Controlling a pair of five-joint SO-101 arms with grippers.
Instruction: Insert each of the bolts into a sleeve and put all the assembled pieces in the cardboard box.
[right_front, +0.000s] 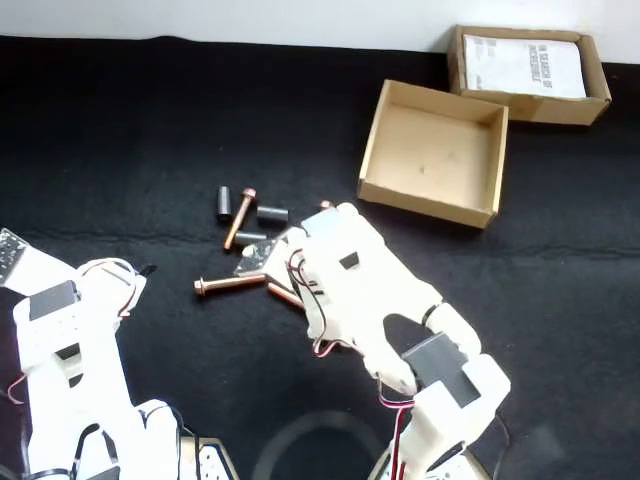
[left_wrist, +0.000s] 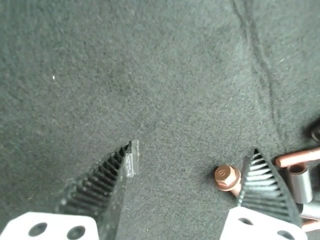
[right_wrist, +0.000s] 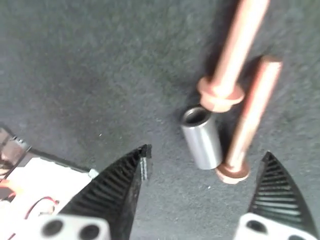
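Right tool (right_wrist: 206, 153) jaws apart over sleeve (right_wrist: 202, 137), bolt (right_wrist: 250, 125) seemingly touching it, left of centre in high view. Risk: closing pinches both, sleeve rolls. Left tool (left_wrist: 193, 149) apart too.

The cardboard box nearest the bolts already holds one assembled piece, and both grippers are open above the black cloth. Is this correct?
Not fully. In the high view the cardboard box is empty; no assembled piece lies in it. The rest holds: the left gripper and the right gripper are both open above the black cloth.
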